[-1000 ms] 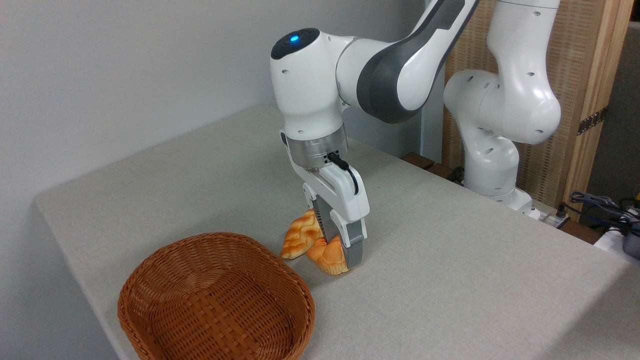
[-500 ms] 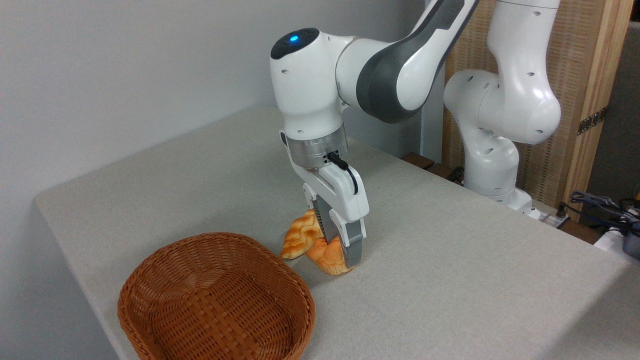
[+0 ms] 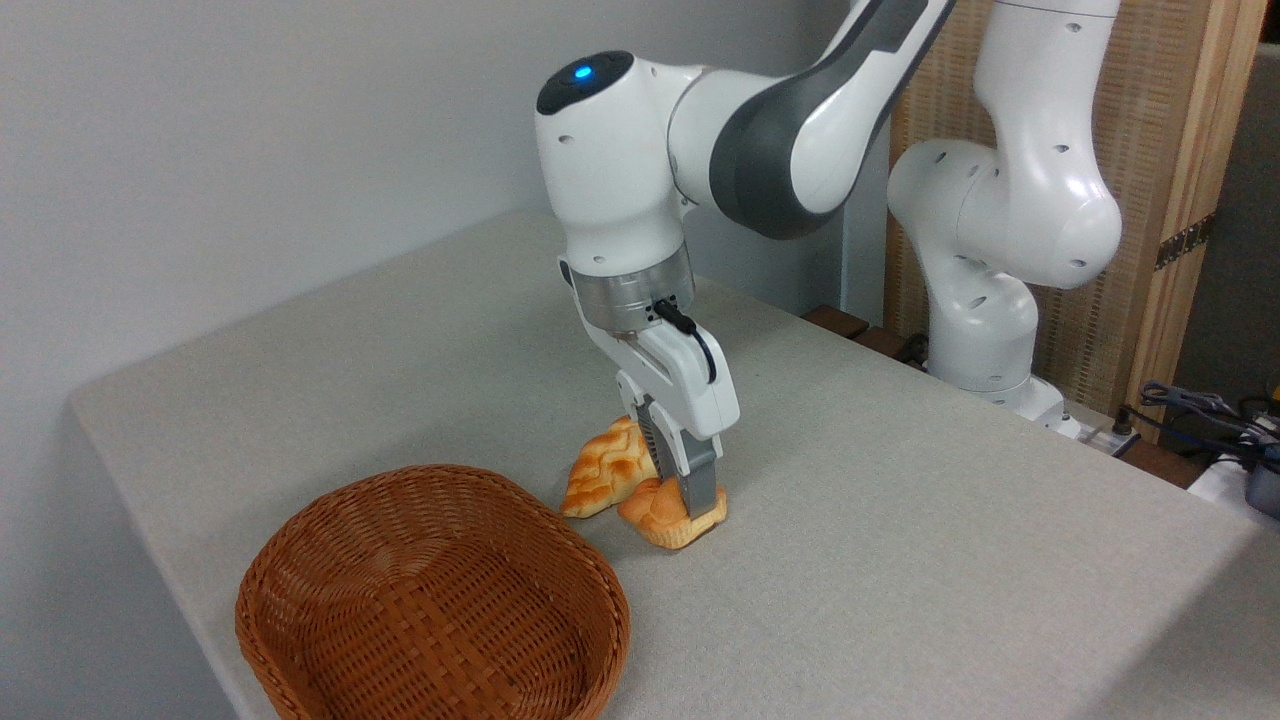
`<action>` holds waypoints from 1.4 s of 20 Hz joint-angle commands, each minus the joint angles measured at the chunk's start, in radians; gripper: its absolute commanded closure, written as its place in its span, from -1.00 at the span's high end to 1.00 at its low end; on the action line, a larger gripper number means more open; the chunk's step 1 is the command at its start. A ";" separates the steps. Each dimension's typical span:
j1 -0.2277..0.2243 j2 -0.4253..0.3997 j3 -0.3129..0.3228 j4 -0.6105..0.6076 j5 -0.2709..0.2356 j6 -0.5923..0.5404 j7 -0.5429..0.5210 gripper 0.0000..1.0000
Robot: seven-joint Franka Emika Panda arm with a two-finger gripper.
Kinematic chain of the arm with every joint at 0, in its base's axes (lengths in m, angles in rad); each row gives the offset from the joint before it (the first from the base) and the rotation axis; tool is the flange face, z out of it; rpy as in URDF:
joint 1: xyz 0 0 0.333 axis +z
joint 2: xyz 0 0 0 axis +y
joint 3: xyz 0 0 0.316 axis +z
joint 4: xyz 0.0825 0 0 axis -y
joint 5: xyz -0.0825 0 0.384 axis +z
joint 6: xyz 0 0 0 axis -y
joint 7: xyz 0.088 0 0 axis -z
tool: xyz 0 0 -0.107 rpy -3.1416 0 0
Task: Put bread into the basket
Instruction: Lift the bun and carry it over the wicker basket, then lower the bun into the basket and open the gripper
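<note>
The bread point(image 3: 657, 512), a small golden-orange bun with a pale fluted base, is just right of the basket, tilted with its base toward the lower right. My gripper point(image 3: 682, 497) comes down on it from above and is shut on it. The grey near finger point(image 3: 703, 488) presses its right side, and the other finger is partly hidden behind the bun. Whether the bun still touches the table I cannot tell. The reddish-brown wicker basket point(image 3: 598, 588) stands empty at the front left, a short gap from the bun.
A longer braided loaf point(image 3: 598, 472) lies on the table right behind and left of the bun, touching or nearly touching it. The arm's white base point(image 3: 985, 330) stands at the table's far right edge. Cables point(image 3: 1200, 405) lie beyond that edge.
The wrist has risen a little and shifted slightly. The bun has tipped in the fingers, its pale base now showing at the lower right. The loaf and basket have not moved.
</note>
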 commanded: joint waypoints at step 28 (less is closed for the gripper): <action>-0.005 0.335 -0.053 0.465 -0.316 0.235 0.051 1.00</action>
